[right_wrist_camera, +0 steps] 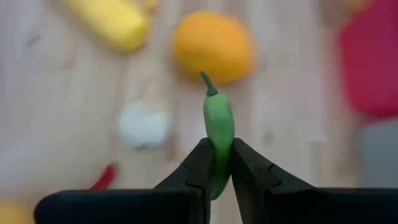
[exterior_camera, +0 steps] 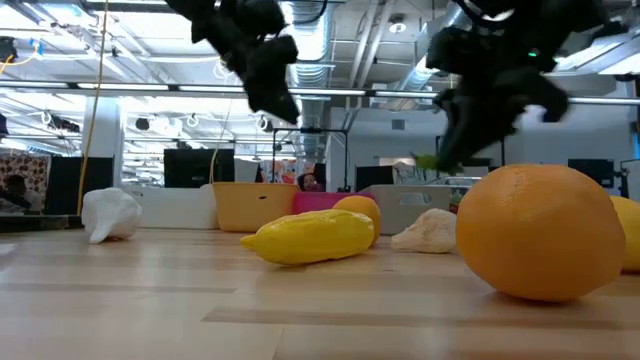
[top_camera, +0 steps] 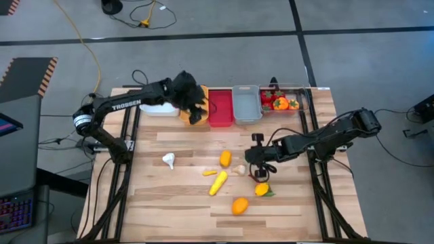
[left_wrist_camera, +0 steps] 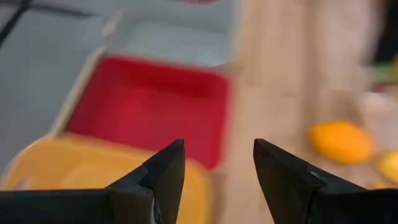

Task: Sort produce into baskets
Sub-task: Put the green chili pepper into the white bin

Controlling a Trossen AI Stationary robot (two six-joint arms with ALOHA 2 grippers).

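Note:
My right gripper [top_camera: 257,168] is shut on a green chilli [right_wrist_camera: 218,124] above the middle of the table; the chilli also shows in the low view [exterior_camera: 428,161]. My left gripper [left_wrist_camera: 217,163] is open and empty, raised over the orange bin [top_camera: 186,114]. The white bin [top_camera: 158,109], red bin [top_camera: 220,108], grey bin [top_camera: 246,105] and clear bin [top_camera: 300,102] stand in a row at the far edge. Loose on the table lie a white garlic [top_camera: 169,160], a yellow corn [top_camera: 218,183], an orange fruit [top_camera: 225,158], an orange [top_camera: 239,205] and a lemon [top_camera: 262,190]. My right gripper pinches the green chilli's lower half [right_wrist_camera: 219,163] between its two fingers. The chilli lies along the fingers and its stem end [right_wrist_camera: 208,81] sticks out past the fingertips. It is lifted clear of the table.
The clear bin holds red and orange produce [top_camera: 279,102]. A red chilli [top_camera: 261,178], a pale garlic piece [top_camera: 239,169] and a small yellow piece [top_camera: 209,172] lie near my right gripper. Bare wood shows at the table's near left.

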